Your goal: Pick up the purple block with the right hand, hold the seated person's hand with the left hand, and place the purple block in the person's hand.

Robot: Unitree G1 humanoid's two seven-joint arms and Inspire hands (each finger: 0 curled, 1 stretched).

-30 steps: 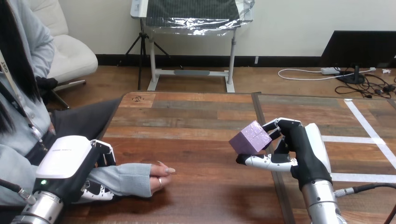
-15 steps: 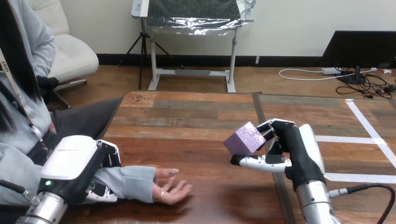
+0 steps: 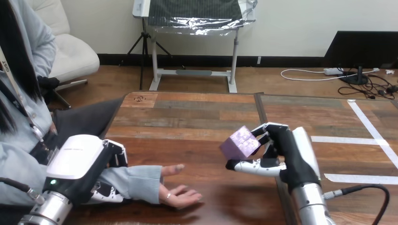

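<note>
the right robot hand (image 3: 288,151) pinches the purple block (image 3: 240,143) above the surface (image 3: 187,122), right of the person's hand (image 3: 180,196), palm up. the left robot hand (image 3: 80,164) clasps the person's forearm (image 3: 137,180). best carry the block left over the palm, lower, then release. count: one block, two robot hands, one person's hand
</note>
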